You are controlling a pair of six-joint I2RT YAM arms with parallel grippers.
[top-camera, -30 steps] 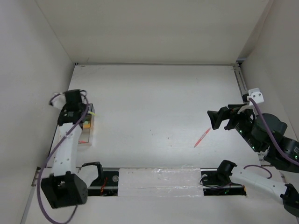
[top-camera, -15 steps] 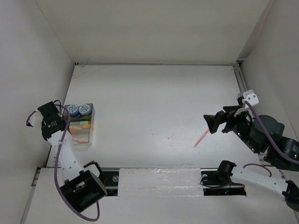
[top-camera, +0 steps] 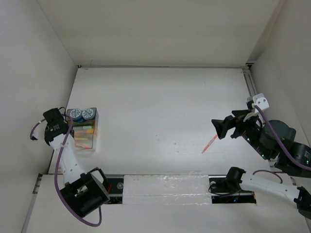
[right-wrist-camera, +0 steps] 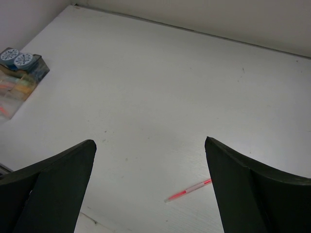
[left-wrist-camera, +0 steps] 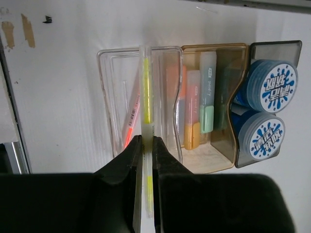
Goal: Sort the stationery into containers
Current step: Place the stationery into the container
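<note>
Hovering beside the tray (left-wrist-camera: 104,97), left gripper (left-wrist-camera: 146,145) clamps yellow pen (left-wrist-camera: 146,97); right gripper (right-wrist-camera: 149,143) spread apart.

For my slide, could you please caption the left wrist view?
Left gripper holds a yellow pen over the tray.

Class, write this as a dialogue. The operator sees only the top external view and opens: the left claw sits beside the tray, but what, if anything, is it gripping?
Observer: The left claw is shut on a yellow pen, held lengthwise over the clear end compartment of the tray.
Operator: Anything lying in that compartment?
Observer: An orange-red pen, slanted inside it.
Operator: And the right claw?
Observer: Jaws wide open and empty; the pink pen lies ahead of them.
</note>
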